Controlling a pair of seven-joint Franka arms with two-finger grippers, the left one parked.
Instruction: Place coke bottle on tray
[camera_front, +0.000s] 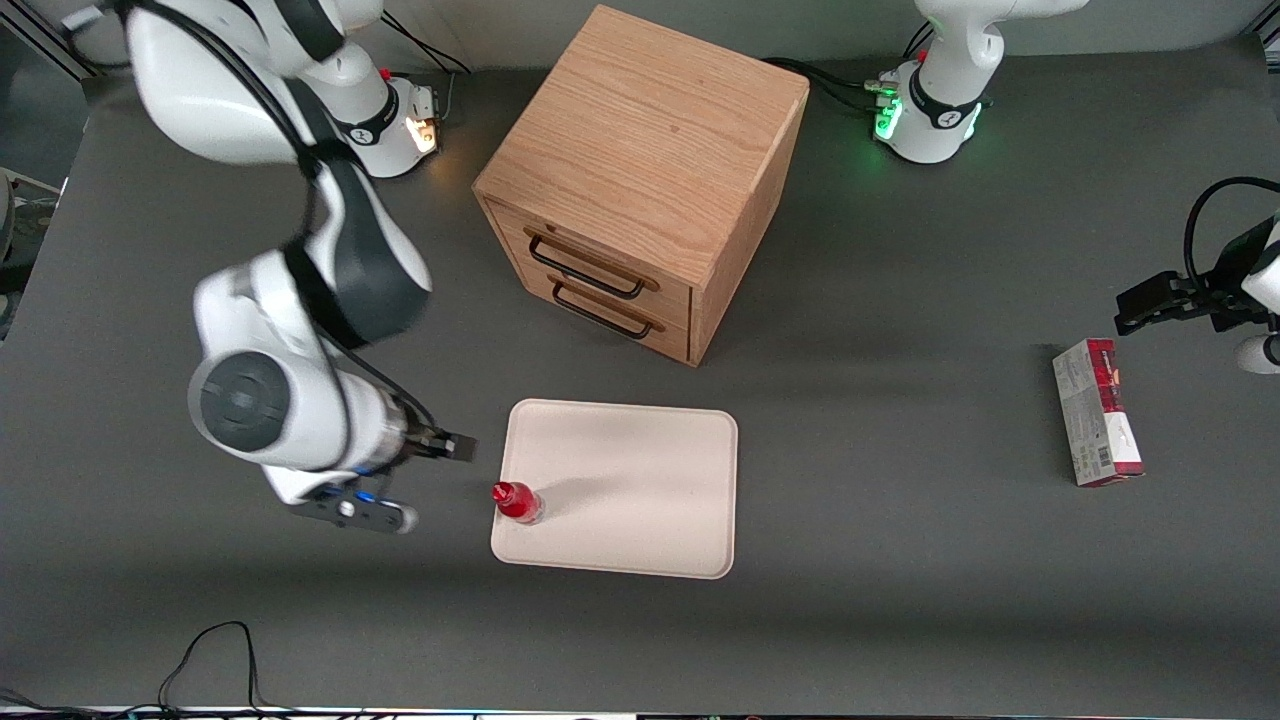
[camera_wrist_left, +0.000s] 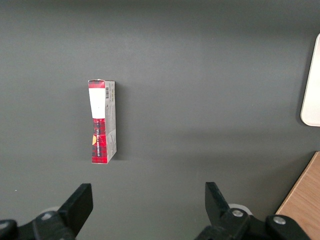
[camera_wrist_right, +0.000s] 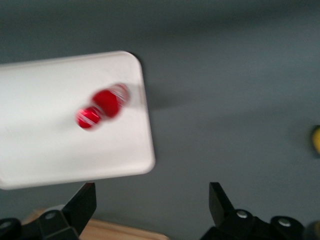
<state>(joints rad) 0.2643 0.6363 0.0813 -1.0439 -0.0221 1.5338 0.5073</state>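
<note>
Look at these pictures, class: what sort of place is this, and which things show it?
Probably a robotics lab test bench. Two arms are bolted to a grey table with trailing cables. Staged props sit about: an oak cabinet and a coke bottle standing on a tray. The working arm's hand is open beside the tray.

Coke bottle (camera_front: 517, 501) standing on the tray (camera_front: 640, 480).
Small red bottle, upright, at the cream-white tray's corner near the working arm's end.
</note>
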